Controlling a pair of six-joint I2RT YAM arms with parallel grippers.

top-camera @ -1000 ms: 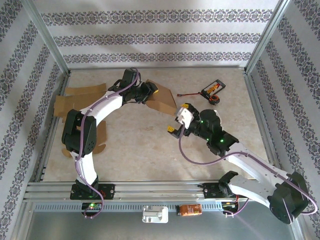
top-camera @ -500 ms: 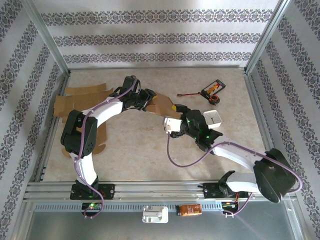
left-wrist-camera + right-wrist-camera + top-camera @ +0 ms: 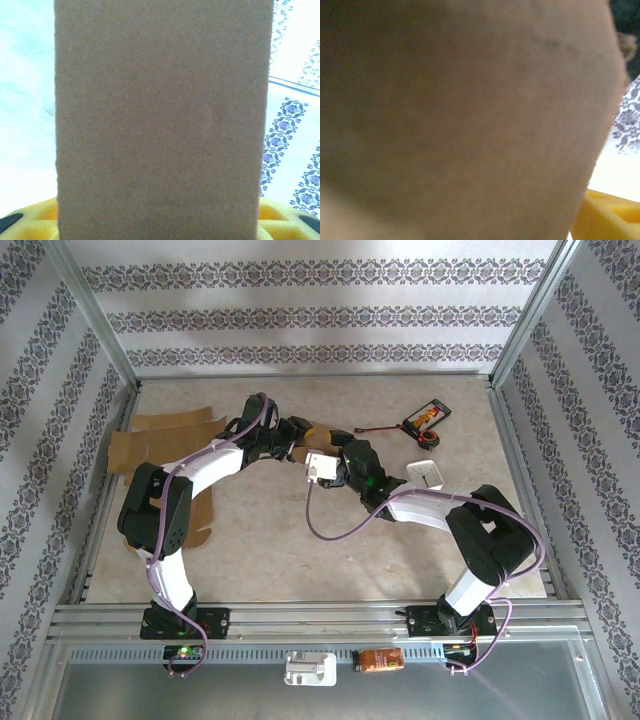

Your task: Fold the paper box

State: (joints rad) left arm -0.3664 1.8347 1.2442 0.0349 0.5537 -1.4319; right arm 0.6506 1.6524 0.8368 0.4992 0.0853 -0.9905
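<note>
Found left gripper (image 3: 298, 430) and right gripper (image 3: 338, 452) crowding the raised paper box (image 3: 160, 435), separate from the flat cardboard at the tabletop's (image 3: 260, 540) left, apparently to crease it; could not tell either jaws' state.

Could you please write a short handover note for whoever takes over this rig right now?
Left tool: a cardboard flap sits between its fingers; grip unclear.
Right tool: cardboard close against it; open or shut unclear.
Paper box: up off the table near the centre where both tools meet, separate from the flat cardboard on the left side.
Done: flap engaged. Left: nearly all folding; box not yet formed.
</note>
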